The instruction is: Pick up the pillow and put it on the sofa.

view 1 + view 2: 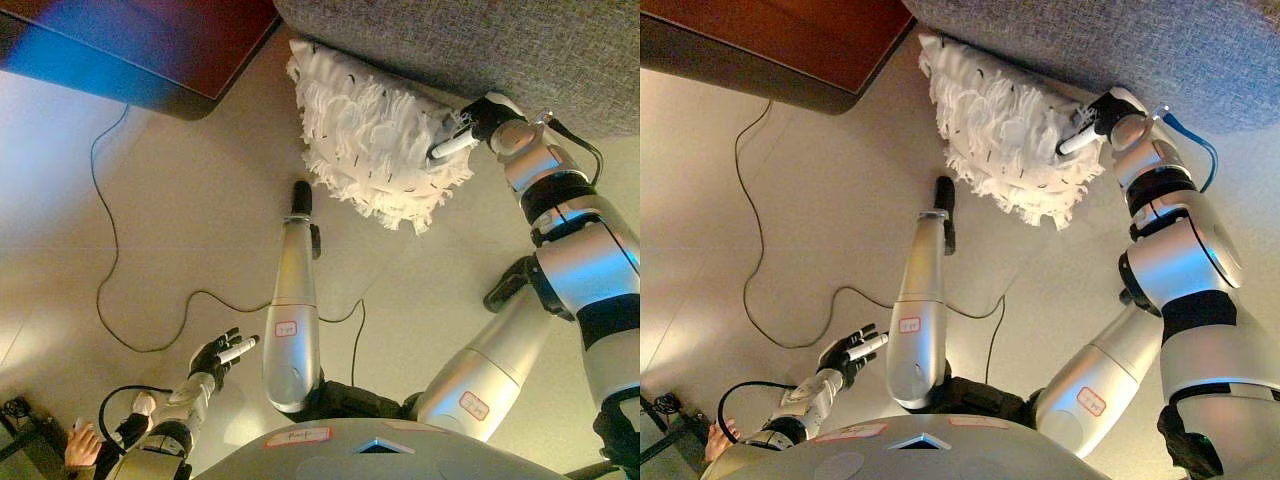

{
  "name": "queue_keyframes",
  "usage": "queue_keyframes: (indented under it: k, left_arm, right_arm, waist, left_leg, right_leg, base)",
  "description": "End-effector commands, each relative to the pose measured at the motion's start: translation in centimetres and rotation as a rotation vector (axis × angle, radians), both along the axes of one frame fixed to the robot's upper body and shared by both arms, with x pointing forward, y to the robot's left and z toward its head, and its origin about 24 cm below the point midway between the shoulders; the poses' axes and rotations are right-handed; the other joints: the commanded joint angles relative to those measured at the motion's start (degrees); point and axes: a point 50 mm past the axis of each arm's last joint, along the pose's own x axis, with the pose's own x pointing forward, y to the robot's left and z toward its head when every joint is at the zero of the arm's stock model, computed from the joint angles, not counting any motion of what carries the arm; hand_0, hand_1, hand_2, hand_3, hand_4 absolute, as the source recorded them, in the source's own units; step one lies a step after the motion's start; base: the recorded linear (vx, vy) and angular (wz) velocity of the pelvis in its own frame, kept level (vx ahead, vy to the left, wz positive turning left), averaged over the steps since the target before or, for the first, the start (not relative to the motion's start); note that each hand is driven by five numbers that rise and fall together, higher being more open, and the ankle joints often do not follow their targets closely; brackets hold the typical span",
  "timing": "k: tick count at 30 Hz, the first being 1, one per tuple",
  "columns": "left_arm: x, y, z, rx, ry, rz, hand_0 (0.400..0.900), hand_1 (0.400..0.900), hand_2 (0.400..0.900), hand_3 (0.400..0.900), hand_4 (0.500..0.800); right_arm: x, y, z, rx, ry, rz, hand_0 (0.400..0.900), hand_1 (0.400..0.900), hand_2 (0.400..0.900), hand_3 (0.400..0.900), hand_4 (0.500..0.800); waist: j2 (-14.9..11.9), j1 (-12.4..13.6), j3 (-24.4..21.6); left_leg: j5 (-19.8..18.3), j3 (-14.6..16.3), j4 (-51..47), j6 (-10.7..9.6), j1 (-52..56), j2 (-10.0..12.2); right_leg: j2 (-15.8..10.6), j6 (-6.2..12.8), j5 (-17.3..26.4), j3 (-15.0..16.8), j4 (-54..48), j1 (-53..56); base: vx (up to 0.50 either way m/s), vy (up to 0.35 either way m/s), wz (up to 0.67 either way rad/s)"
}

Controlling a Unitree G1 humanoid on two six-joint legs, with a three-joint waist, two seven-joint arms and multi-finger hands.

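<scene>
Nearest you, low on the left, the left hand [218,355] hangs idle above the floor, its fingers [243,347] relaxed and spread apart, holding nothing; it plays no part in this reach.

Beyond it, take the scene by size. The sofa [520,50] fills the top right, covered in a coarse grey woven fabric. The pale, smooth floor [180,220] spreads beneath everything, and a dark reddish wooden cabinet [150,40] with a glossy face fills the top left corner. The pillow [370,140] lies on the floor, pushed against the base of the sofa; it is white, shaggy and fringed, soft enough to bunch under a grip.

Your right hand [470,125] is at the pillow's right edge, its white-tipped fingers [452,146] lying against the fringe. You cannot tell whether they have clamped on it, as the pile hides part of them. A thin dark cord [110,250] loops across the floor, well left of the pillow.
</scene>
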Motion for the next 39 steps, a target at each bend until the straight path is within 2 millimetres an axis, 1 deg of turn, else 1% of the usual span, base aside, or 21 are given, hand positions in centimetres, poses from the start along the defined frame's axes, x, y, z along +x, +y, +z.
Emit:
queue_keyframes:
  k: [1,5,12,18,24,25,26,30,34,39]
  left_arm:
    - [-4.0,3.2,0.3,0.073,0.066,0.098,0.9,0.9,0.9,0.9,0.8]
    - [-3.8,3.0,0.3,0.069,0.051,0.096,0.9,0.9,0.9,0.9,0.8]
    - [-4.2,3.2,0.3,0.072,0.05,0.094,0.9,0.9,0.9,0.9,0.8]
    - [-4.2,3.4,0.3,0.081,0.047,0.089,0.9,0.9,0.9,0.9,0.8]
    - [-3.1,3.8,0.6,0.119,0.025,0.082,0.9,0.9,0.9,0.9,0.8]
    - [-2.8,4.0,0.8,0.124,0.014,0.079,0.9,0.9,0.9,0.9,0.8]
    - [-2.6,3.9,0.8,0.128,0.013,0.076,0.9,0.9,0.9,0.9,0.8]
    - [-2.1,4.4,1.1,0.154,0.011,0.068,0.9,0.9,0.9,0.9,0.8]
    - [-1.9,5.1,1.4,0.183,0.029,0.07,0.9,0.9,0.9,0.9,0.8]
    - [-2.4,6.4,1.8,0.215,0.062,0.08,0.9,0.9,0.9,0.9,0.8]
  right_arm:
    - [1.2,1.7,5.2,0.049,-0.216,0.077,0.4,0.4,0.4,0.4,0.5]
    - [1.2,1.6,5.4,0.043,-0.234,0.078,0.4,0.4,0.4,0.4,0.5]
    - [1.2,1.4,5.4,0.054,-0.264,0.083,0.4,0.4,0.4,0.4,0.5]
    - [1.1,2.0,4.8,0.077,-0.26,0.124,0.4,0.4,0.4,0.4,0.5]
    - [0.8,2.9,3.6,0.073,-0.231,0.212,0.4,0.4,0.4,0.4,0.5]
    - [0.8,3.1,3.5,0.084,-0.228,0.228,0.4,0.4,0.4,0.4,0.5]
    - [0.7,3.3,3.2,0.092,-0.218,0.239,0.4,0.4,0.4,0.4,0.5]
    - [0.0,3.3,1.8,0.097,-0.167,0.304,0.4,0.4,0.4,0.4,0.5]
    - [-0.9,3.2,0.4,0.077,-0.119,0.364,0.4,0.4,0.4,0.4,0.5]
    - [-2.1,3.0,-0.4,0.088,-0.093,0.429,0.4,0.4,0.4,0.4,0.5]
  waist:
    - [3.4,2.3,2.9]
    - [3.3,2.2,2.9]
    - [2.7,2.3,2.9]
    - [1.4,2.3,2.9]
    - [-1.7,1.8,2.9]
    - [-2.4,1.8,2.9]
    - [-2.9,1.6,2.9]
    - [-5.4,1.0,2.7]
    - [-7.5,0.3,1.0]
    - [-10.1,-0.8,-2.1]
  left_leg:
    - [-4.3,-0.6,1.5,0.9,3.1,3.6]
    - [-4.1,-0.4,1.0,0.9,3.3,4.1]
    - [-3.7,-0.6,0.1,0.9,4.4,5.1]
    - [-2.7,0.0,-2.4,0.9,7.9,5.8]
    - [-1.2,0.4,-7.9,0.9,16.5,7.1]
    - [0.6,0.2,-9.7,0.9,17.6,7.4]
    - [0.8,0.3,-10.5,0.9,19.4,7.7]
    - [1.7,0.6,-14.6,1.1,26.8,8.2]
    - [2.8,1.0,-17.9,1.0,32.2,9.2]
    - [4.5,4.0,-22.3,1.0,38.9,10.5]
  right_leg:
    - [-2.1,0.61,10.8,6.3,-7.5,-2.3]
    - [-2.2,0.61,11.0,5.9,-7.9,-2.4]
    - [-2.5,0.61,10.9,5.3,-8.1,-1.6]
    - [-1.9,0.61,10.5,3.5,-9.1,1.6]
    - [-0.8,0.61,10.6,1.4,-13.2,9.2]
    - [-0.3,0.61,12.2,1.1,-14.9,10.2]
    - [-0.3,0.61,12.1,0.8,-15.4,11.6]
    - [0.0,0.61,12.4,-1.0,-19.2,18.6]
    - [-0.1,0.61,12.8,-2.7,-22.3,24.2]
    - [0.5,0.61,14.1,-6.8,-28.1,32.2]
  base:
    - [0.01,-0.01,-0.07]
    - [0.0,-0.007,-0.02]
    - [0.01,-0.027,-0.03]
    - [0.02,-0.052,-0.04]
    - [0.03,-0.098,-0.07]
    - [-0.01,-0.093,-0.1]
    - [0.0,-0.099,-0.09]
    - [0.06,-0.096,-0.05]
    - [0.08,-0.074,0.01]
    - [0.09,-0.077,0.03]
